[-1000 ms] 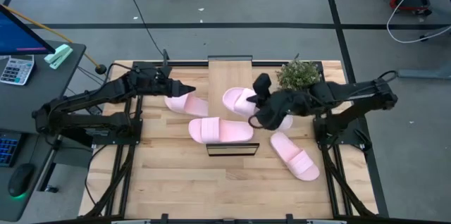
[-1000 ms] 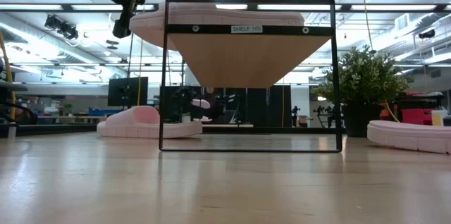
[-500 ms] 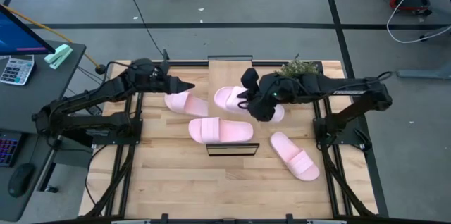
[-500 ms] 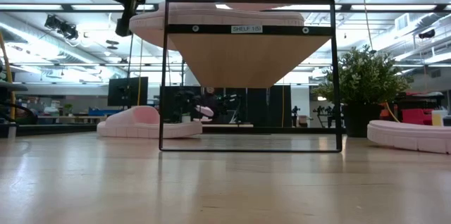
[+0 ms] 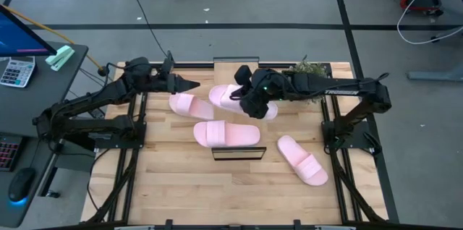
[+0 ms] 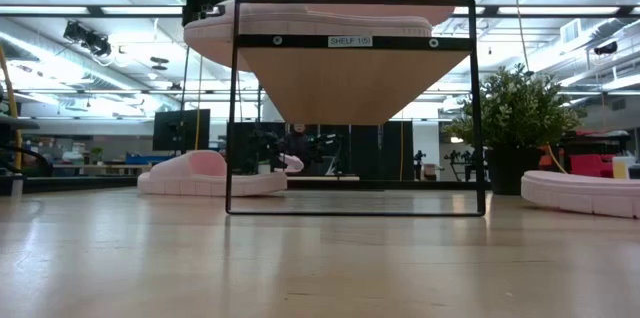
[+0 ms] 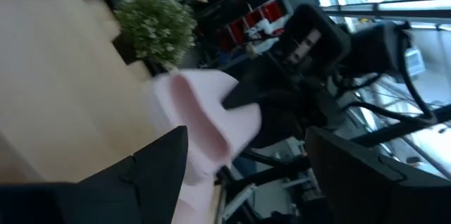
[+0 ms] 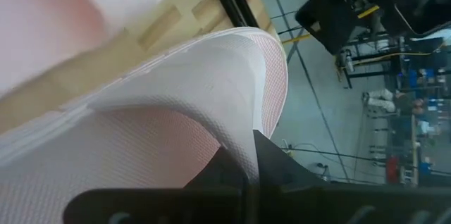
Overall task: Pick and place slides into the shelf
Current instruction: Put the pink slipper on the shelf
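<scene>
The right hand (image 5: 244, 100) pinches a pink slide (image 5: 235, 98) by its strap, carrying it above the shelf (image 5: 236, 67) for placement. The left hand (image 5: 189, 85), fingers spread, waits just left of the shelf, clear of the drop.

I count four slides: one (image 5: 239, 101) at the far end of the shelf, one (image 5: 191, 105) beside it, one (image 5: 226, 134) on the shelf and one (image 5: 302, 160) on the table. I see one shelf (image 5: 236, 67), one plant (image 5: 307, 75) and two arms.
</scene>
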Robot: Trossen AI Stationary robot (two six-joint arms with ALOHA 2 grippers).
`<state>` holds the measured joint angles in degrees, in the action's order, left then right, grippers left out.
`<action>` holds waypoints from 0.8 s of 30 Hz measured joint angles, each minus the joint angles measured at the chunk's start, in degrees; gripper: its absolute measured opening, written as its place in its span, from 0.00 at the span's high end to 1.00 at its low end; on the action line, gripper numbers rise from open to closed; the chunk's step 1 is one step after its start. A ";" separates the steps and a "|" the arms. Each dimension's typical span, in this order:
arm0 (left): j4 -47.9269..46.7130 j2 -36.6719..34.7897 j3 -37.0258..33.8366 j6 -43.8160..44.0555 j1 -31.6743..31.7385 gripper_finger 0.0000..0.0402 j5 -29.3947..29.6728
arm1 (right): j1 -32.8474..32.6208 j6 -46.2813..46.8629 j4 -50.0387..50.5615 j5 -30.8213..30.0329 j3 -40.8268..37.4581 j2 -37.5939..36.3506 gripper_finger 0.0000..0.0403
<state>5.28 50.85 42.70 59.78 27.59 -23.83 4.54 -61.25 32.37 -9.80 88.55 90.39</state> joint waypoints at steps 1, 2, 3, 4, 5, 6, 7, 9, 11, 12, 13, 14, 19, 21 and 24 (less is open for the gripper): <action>0.34 0.02 0.00 0.64 0.00 0.27 -0.58 | 0.30 -0.45 -0.57 0.10 0.00 0.13 0.98; 0.62 0.00 0.00 1.49 0.00 0.27 -1.08 | 0.67 -0.81 -1.08 0.62 0.00 0.31 0.98; 0.78 0.00 0.00 2.59 0.00 0.27 -1.48 | 0.93 -1.42 -1.64 1.21 0.00 0.63 0.98; 0.70 0.00 0.00 2.91 0.00 0.27 -1.77 | 1.19 -2.04 -1.92 1.60 0.00 0.66 0.98; 0.69 0.02 0.00 3.05 0.00 0.27 -1.98 | 1.51 -2.71 -1.72 1.84 0.00 0.79 0.98; 0.73 0.01 0.00 3.30 0.00 0.27 -2.13 | 1.80 -3.54 -1.61 1.96 0.00 0.97 0.98; 0.74 0.00 0.00 4.23 0.00 0.27 -2.18 | 1.91 -4.41 -1.65 2.09 0.00 1.01 0.98; 0.75 0.02 0.00 6.30 0.00 0.27 -2.24 | 2.49 -5.95 -1.69 2.75 0.00 1.01 0.98; 0.80 0.00 0.00 7.49 0.00 0.27 -2.24 | 2.88 -6.94 -2.09 3.08 0.00 0.96 0.98; 0.78 0.01 0.00 7.73 0.00 0.27 -2.24 | 3.08 -7.38 -2.23 3.28 0.00 0.96 0.98; 0.72 0.00 0.00 8.41 0.00 0.27 -2.24 | 3.26 -7.79 -2.20 3.41 0.00 0.96 0.98; 0.64 0.00 0.00 8.73 0.00 0.27 -2.26 | 3.35 -8.13 -2.10 3.62 0.00 0.96 0.98; 0.46 0.00 0.00 10.35 0.00 0.27 -2.41 | 3.74 -10.28 -2.79 7.29 0.00 0.92 0.98; 0.45 0.00 0.00 10.37 0.04 0.27 -2.41 | 3.71 -11.67 -3.41 8.02 0.00 1.00 0.98; 0.45 0.00 0.00 10.54 0.64 0.27 -2.41 | 3.86 -12.12 -4.10 9.89 0.00 1.03 0.98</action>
<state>5.74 50.85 42.70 70.32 28.24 -26.24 8.40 -73.36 28.27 0.10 88.55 91.42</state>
